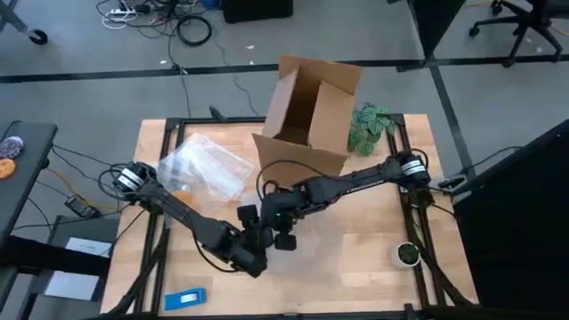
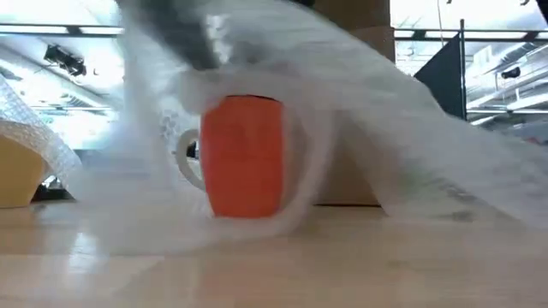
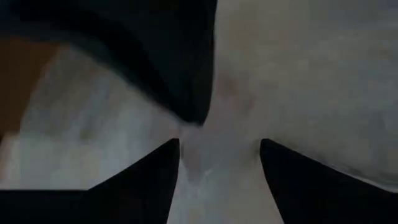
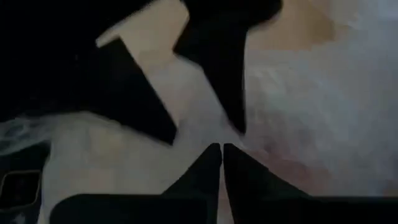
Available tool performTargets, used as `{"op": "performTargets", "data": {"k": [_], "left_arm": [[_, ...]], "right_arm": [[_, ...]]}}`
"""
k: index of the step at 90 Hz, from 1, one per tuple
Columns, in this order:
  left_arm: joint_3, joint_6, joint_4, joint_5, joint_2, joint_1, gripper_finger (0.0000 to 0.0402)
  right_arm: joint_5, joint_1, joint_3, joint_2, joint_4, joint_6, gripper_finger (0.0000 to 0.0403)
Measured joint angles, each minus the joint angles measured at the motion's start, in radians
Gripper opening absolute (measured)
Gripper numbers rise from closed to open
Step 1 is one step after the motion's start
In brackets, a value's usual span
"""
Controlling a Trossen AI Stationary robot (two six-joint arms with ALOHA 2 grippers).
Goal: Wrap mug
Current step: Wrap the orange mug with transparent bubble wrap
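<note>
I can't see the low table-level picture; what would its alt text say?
An orange mug stands upright on a wooden table, seen through a blurred sheet of clear bubble wrap draped over and around it. A cardboard box stands behind.

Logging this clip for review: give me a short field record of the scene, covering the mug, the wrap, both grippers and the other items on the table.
mug: orange mug upright on the table, seen through the wrap
wrap: translucent bubble wrap draped over and around the mug
left gripper: open, at the wrap near table centre
right gripper: shut, beside the left one
other items: cardboard box, second bubble wrap pile, green plant
</note>
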Motion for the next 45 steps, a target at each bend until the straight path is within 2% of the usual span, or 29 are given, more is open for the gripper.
{"op": "performTargets", "data": {"k": [5,10,17,31,45], "left_arm": [[-0.002,-0.06,-0.061,0.001,0.0,-0.014,0.0208],[-0.008,-0.117,-0.076,-0.063,-0.013,-0.031,0.0208],[-0.016,-0.17,-0.126,-0.075,-0.025,-0.045,0.0208],[-0.018,-0.172,-0.126,-0.063,-0.017,-0.055,0.0208],[-0.009,-0.173,-0.156,-0.061,-0.051,-0.074,0.0208]], "right_arm": [[0.003,-0.002,-0.001,0.004,0.013,-0.01,0.0],[0.025,-0.001,0.005,-0.003,-0.024,-0.026,0.0],[0.034,0.001,0.021,0.017,-0.033,-0.042,0.0],[0.06,0.012,0.093,-0.026,-0.063,-0.048,0.0],[0.061,0.019,0.093,-0.01,-0.089,-0.047,0.0]]}}
